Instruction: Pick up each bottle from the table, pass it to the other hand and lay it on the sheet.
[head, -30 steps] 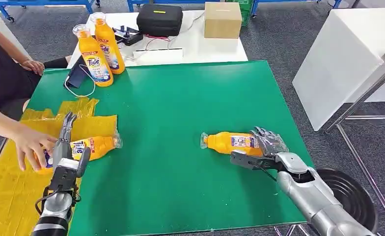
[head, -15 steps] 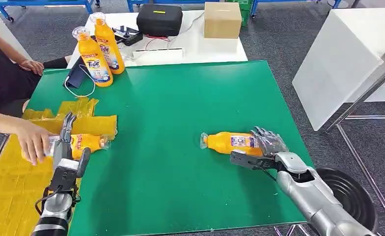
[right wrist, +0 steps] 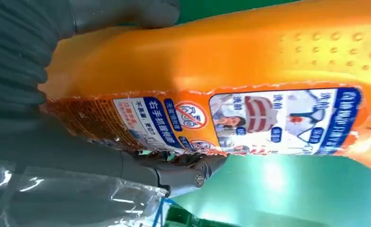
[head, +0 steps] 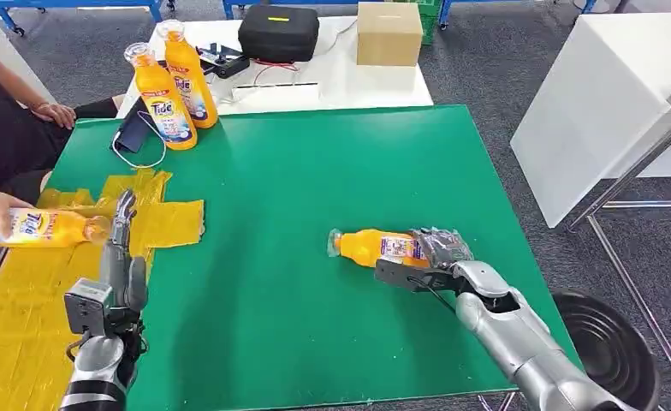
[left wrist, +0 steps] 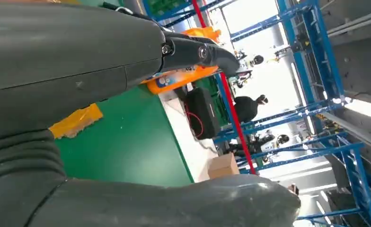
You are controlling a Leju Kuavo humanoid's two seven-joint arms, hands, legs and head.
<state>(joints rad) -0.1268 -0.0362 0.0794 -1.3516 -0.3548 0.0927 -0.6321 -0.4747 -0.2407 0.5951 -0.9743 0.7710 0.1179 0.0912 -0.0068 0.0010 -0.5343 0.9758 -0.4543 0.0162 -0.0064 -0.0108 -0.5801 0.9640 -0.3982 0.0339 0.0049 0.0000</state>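
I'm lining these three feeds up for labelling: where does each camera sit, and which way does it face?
Head view: high on the robot, facing forward and down at the green table; both arms show, the right hand on a lying bottle, the left hand raised.
Left wrist view: behind the left hand, looking across the table toward blue racks.
Right wrist view: behind the right hand, close on the bottle.
The head and right wrist views share that bottle.
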